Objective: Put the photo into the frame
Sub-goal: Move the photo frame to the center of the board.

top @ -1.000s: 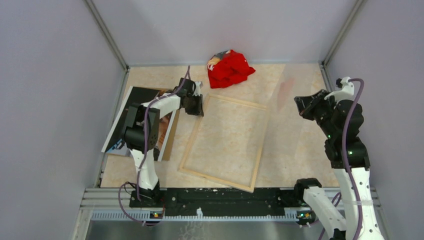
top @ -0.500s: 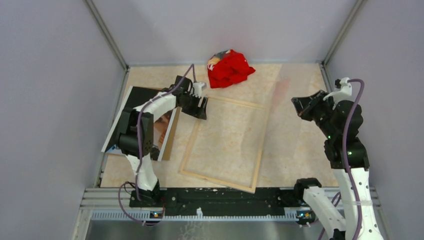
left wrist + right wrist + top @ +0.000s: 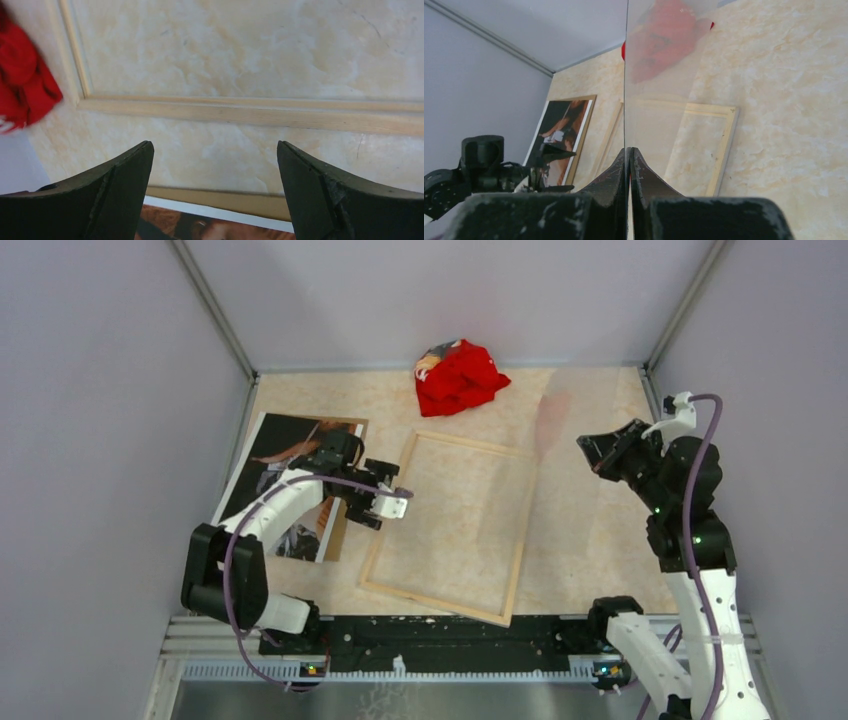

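Note:
The frame [image 3: 521,530] lies flat mid-table with its pale wood back up; its rail [image 3: 250,111] crosses the left wrist view. The photo [image 3: 285,455], dark with orange-brown patches and a white border, lies left of it, and its edge [image 3: 210,230] shows low in the left wrist view. My left gripper [image 3: 385,502] hovers open and empty [image 3: 214,145] between the photo and the frame's left rail. My right gripper [image 3: 590,452] is raised at the right, shut [image 3: 629,150] on a clear pane [image 3: 659,75] that stands on edge above the fingers.
A brown backing board [image 3: 338,525] lies under the photo, its edge [image 3: 215,200] showing beside the white border. A crumpled red cloth [image 3: 458,375] sits at the back centre. Grey walls close in the left, back and right sides.
My left gripper opened wide and moved from the frame's far left corner toward me along the left rail, uncovering more of the photo. The right gripper with the pane barely shifted.

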`<act>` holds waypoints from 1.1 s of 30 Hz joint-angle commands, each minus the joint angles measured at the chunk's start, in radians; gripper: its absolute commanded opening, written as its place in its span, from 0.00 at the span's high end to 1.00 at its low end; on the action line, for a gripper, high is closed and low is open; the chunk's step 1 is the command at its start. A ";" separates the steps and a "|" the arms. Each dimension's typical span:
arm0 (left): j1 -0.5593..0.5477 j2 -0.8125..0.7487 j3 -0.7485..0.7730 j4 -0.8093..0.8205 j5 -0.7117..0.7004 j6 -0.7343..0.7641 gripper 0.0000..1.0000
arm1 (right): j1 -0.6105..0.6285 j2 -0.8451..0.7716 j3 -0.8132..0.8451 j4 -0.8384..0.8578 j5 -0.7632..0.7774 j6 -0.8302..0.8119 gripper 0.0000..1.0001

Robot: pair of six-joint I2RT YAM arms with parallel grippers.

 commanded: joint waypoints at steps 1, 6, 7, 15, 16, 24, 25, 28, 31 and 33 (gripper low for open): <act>-0.040 0.012 -0.034 -0.092 0.022 0.509 0.02 | -0.005 -0.012 0.059 0.045 -0.022 0.026 1.00; -0.074 0.044 -0.053 -0.081 -0.027 0.695 0.01 | -0.006 -0.015 0.053 0.051 -0.030 0.043 1.00; -0.085 0.054 -0.055 -0.088 -0.047 0.724 0.01 | -0.005 -0.015 0.053 0.049 -0.030 0.044 1.00; -0.114 0.144 -0.038 -0.054 -0.155 0.846 0.02 | -0.005 0.000 0.062 0.047 -0.019 0.038 1.00; -0.121 0.156 -0.029 -0.053 -0.166 0.848 0.02 | -0.005 0.002 0.061 0.048 -0.019 0.037 1.00; -0.141 0.244 0.049 -0.061 -0.224 0.822 0.13 | -0.005 0.009 0.058 0.050 -0.012 0.035 1.00; -0.148 0.254 0.057 -0.064 -0.225 0.806 0.16 | -0.005 0.010 0.059 0.051 -0.013 0.035 1.00; -0.168 0.282 0.073 -0.054 -0.238 0.765 0.21 | -0.006 0.015 0.064 0.049 -0.010 0.029 1.00; -0.176 0.324 0.122 -0.045 -0.253 0.698 0.21 | -0.005 0.018 0.069 0.041 -0.005 0.025 1.00; -0.178 0.368 0.172 -0.076 -0.282 0.663 0.23 | -0.005 0.016 0.066 0.039 -0.004 0.025 1.00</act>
